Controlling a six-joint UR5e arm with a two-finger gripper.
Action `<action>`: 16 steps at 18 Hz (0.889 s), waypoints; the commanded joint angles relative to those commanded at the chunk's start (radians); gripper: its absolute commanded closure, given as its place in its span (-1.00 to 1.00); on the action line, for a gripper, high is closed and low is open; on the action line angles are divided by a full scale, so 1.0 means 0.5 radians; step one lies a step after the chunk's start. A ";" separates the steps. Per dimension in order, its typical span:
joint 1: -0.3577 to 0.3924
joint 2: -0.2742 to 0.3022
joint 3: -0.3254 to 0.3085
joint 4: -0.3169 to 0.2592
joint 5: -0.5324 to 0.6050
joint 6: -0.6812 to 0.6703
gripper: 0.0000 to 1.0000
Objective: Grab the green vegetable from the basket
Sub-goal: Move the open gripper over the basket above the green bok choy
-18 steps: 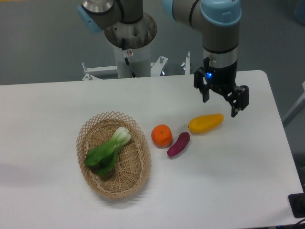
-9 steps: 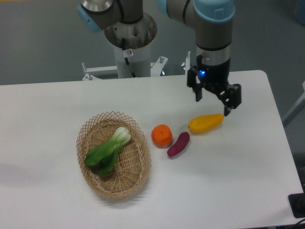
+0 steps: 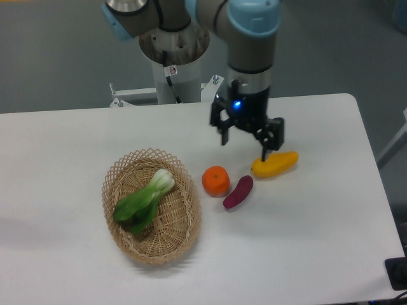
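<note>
I see the bok choy (image 3: 145, 199) lying inside the oval wicker basket (image 3: 186, 231), its pale stem end pointing up and to the right, its dark leaves toward the basket's left side. Nothing touches it. The leaf tips blend together, so I cannot separate them. Just right of the basket an orange (image 3: 216, 180) sits on the white table (image 3: 318, 254), with a purple eggplant-shaped piece (image 3: 238, 192) just beside it and a yellow elongated fruit (image 3: 275, 164) farther right. My gripper (image 3: 245, 141) hangs above the table behind these three, well apart from the basket, its two fingers spread and holding nothing. One finger overlaps the yellow fruit's left end from my view; I cannot tell whether they touch. The arm's upper part is cut off at the top.
</note>
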 joint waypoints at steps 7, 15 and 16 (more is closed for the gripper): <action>-0.230 -0.199 -0.098 0.034 0.012 -0.194 -1.00; -0.387 -0.291 -0.304 0.034 0.018 -0.191 -1.00; -0.405 -0.310 -0.322 0.037 0.018 -0.188 -1.00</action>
